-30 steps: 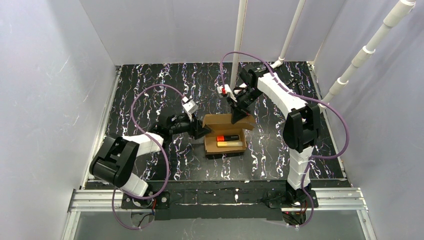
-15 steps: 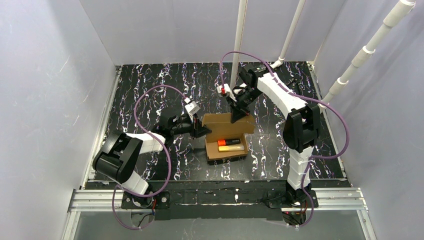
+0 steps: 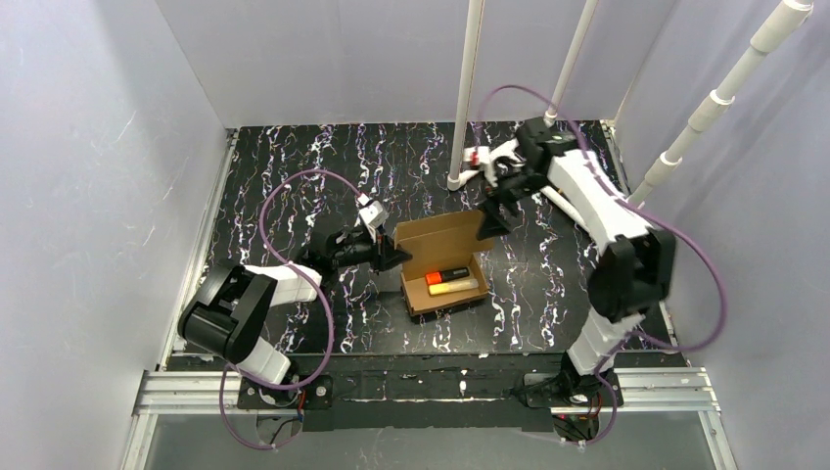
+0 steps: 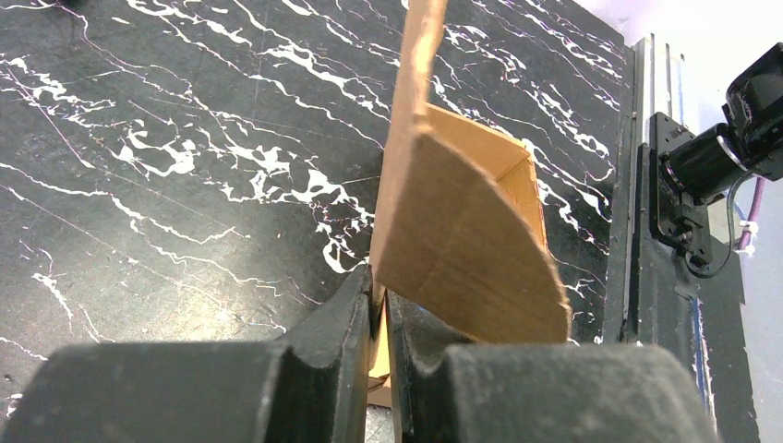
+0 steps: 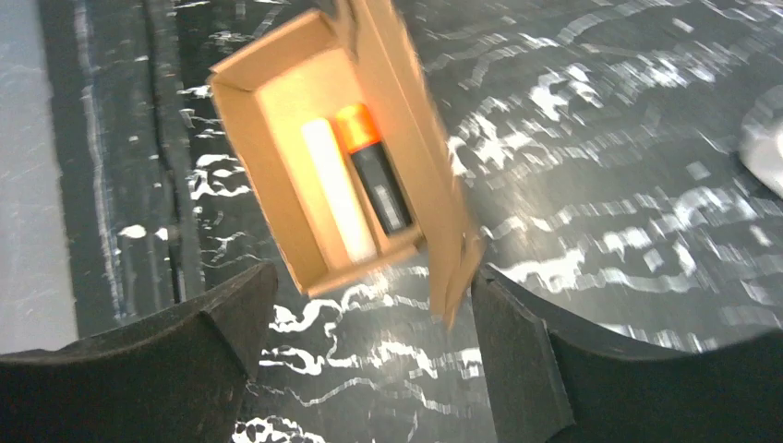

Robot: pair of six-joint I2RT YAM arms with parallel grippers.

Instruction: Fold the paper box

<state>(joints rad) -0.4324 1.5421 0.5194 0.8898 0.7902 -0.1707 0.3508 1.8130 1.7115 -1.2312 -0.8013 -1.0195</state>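
The paper box (image 3: 442, 294) is brown cardboard and sits mid-table, its lid (image 3: 440, 233) standing up at the back. Inside lie an orange-and-black marker (image 3: 446, 276) and a pale yellow marker (image 3: 454, 287). My left gripper (image 3: 393, 257) is shut on the lid's left edge, and in the left wrist view the fingers (image 4: 355, 309) pinch the cardboard edge. My right gripper (image 3: 486, 219) hovers open at the lid's right end and holds nothing. In the right wrist view the box (image 5: 277, 185) lies beyond the spread fingers (image 5: 517, 332), with the lid edge (image 5: 443, 240) near the right one.
A white pipe (image 3: 468, 88) stands on a round foot (image 3: 457, 182) just behind the box, with more pipes (image 3: 724, 93) at the back right. Walls close in left, back and right. A metal rail (image 3: 431, 387) runs along the near edge.
My right gripper has opened, let go of the lid and drawn back to the right. My left gripper has shut on the lid's left edge.
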